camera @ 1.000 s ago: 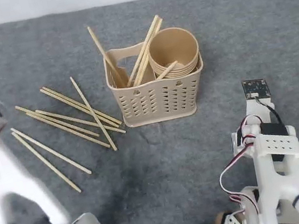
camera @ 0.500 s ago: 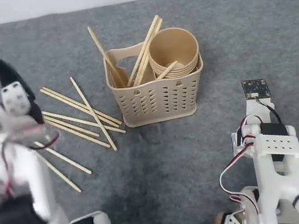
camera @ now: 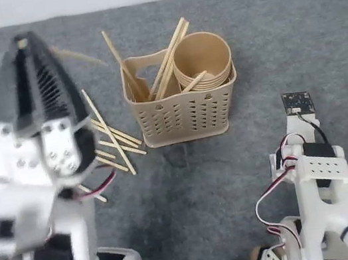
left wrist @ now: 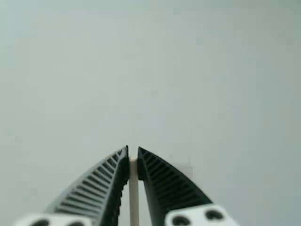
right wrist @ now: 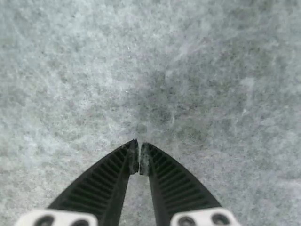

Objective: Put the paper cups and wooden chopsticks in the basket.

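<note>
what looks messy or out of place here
Several loose chopsticks lie scattered and crossed on the mat beside the basket. The leaning chopsticks inside it jut over the rim at odd angles. Nothing looks broken.

Soft, bright, even light across all views.
The basket (camera: 184, 111) throws a faint, short shadow onto the grey worktop (camera: 291, 28) at its near foot; ahead of the right end effector (right wrist: 139, 157) a dim patch darkens the worktop; the wall (left wrist: 150, 70) in the left wrist view is evenly pale.

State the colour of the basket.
Beige basket, with rows of small slots in its walls; clearest in the high view.
</note>
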You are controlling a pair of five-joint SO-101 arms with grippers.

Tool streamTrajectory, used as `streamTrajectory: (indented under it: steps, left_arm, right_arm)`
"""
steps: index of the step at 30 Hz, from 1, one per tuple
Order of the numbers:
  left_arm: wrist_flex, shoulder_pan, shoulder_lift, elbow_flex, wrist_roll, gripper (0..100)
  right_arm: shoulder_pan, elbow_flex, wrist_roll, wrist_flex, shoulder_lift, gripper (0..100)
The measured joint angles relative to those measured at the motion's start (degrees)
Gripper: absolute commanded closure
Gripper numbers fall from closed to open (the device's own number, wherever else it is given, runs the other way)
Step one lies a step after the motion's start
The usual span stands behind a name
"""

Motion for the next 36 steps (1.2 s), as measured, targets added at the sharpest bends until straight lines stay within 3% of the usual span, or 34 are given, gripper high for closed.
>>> streamTrajectory:
  steps: [12, 17, 26, 28, 30, 33, 36]
  left_arm:
    - [-2.1, 0.5, 12.5, 2.8, 7.7, 99]
    - [-9.0, 0.6, 15.5, 11.9, 8.1, 99]
    - [-9.7, 4.0, 15.1, 25.4, 8.1, 98]
    - [-10.3, 4.1, 15.0, 26.3, 8.0, 94]
    - [-9.8, 4.1, 14.9, 26.4, 8.0, 83]
    - [-2.8, 4.3, 16.0, 26.3, 8.2, 66]
    - [8.3, 4.0, 15.8, 20.4, 8.2, 62]
  right_arm:
    - [-0.1, 0.0, 0.0, 0.0, 0.0, 96.8]
    - [-0.1, 0.0, 0.0, 0.0, 0.0, 96.8]
    - [-0.1, 0.0, 0.0, 0.0, 0.0, 96.8]
    - [-0.1, 0.0, 0.0, 0.0, 0.0, 96.8]
    - [-0.1, 0.0, 0.0, 0.0, 0.0, 96.8]
    - [-0.1, 0.0, 0.0, 0.0, 0.0, 96.8]
    - [-0.1, 0.0, 0.0, 0.0, 0.0, 96.8]
